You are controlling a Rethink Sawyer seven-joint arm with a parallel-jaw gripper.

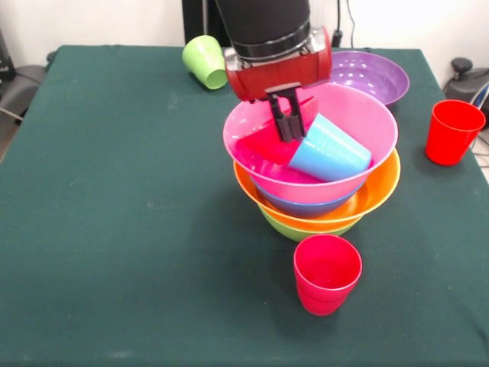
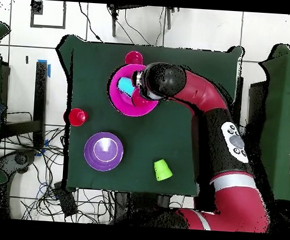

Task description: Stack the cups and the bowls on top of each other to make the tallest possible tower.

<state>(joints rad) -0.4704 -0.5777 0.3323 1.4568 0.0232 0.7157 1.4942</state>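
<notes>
Jaws of your gripper (image 1: 289, 126) look closed and empty, just beside the sky blue cup (image 1: 330, 150), which lies tipped inside the tower's (image 1: 315, 200) pink bowl (image 1: 367, 115), so right it before stacking.

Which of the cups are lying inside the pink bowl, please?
The sky blue cup, tipped on its side in the pink bowl, and a red cup beside it; the others sit on the table.
</notes>
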